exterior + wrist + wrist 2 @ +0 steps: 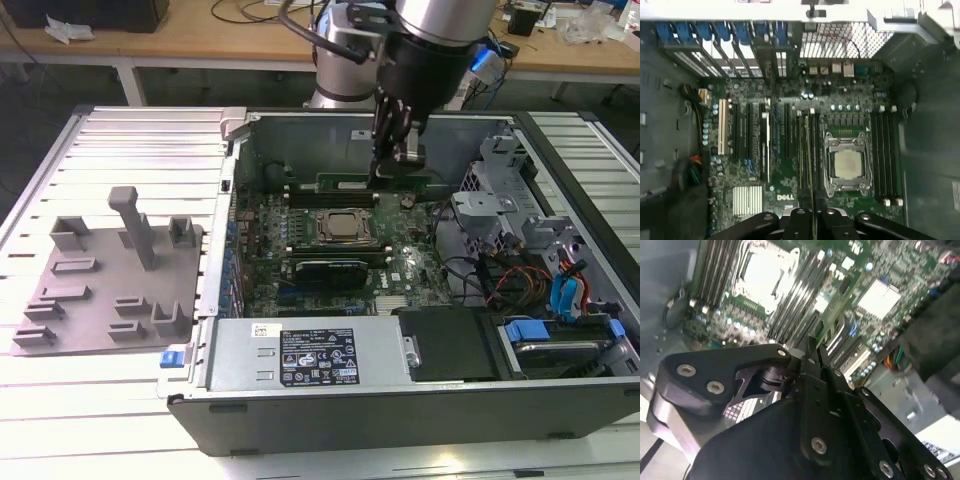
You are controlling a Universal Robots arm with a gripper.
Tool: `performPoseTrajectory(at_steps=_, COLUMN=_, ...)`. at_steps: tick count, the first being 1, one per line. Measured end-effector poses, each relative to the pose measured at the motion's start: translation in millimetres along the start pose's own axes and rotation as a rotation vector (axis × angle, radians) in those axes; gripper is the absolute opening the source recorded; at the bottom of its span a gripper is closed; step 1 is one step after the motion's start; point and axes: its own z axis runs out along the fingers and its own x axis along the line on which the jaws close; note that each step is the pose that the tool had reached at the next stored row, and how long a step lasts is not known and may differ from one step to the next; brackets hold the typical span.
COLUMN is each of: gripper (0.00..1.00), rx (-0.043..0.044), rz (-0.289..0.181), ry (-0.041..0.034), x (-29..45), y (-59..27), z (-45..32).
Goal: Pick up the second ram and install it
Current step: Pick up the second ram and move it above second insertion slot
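Note:
The second ram (pixel 345 183), a thin green stick, hangs level inside the open computer case, above the motherboard by the CPU socket (pixel 345 226). My gripper (pixel 396 170) is shut on its right half as the exterior view shows it. In the first wrist view the ram (pixel 809 160) appears edge-on, running along the memory slots (pixel 812 145) beside the socket (pixel 847 165), with my gripper (pixel 812 216) clamped on it. In the second wrist view the ram (pixel 832 322) sticks out from my gripper (pixel 815 352) over the same slots. Whether it touches a slot cannot be told.
A grey holder plate (pixel 110 280) with upright pegs lies on the slatted table at the exterior view's left. The power supply (pixel 310 360) lines the case's near side. A drive cage and cables (pixel 540 260) crowd the right. More memory slots (pixel 885 150) run beside the case wall.

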Motion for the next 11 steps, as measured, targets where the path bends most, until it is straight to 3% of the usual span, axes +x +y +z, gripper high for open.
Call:
performPoseTrajectory(at_steps=4, gripper=0.11, rx=0.0, rz=0.0, ry=0.0, x=0.2, y=-6.2, z=10.7)
performPoseTrajectory(at_steps=11, gripper=0.11, rx=-0.0001, rz=0.0, ry=0.0001, x=0.2, y=-6.5, z=10.9)
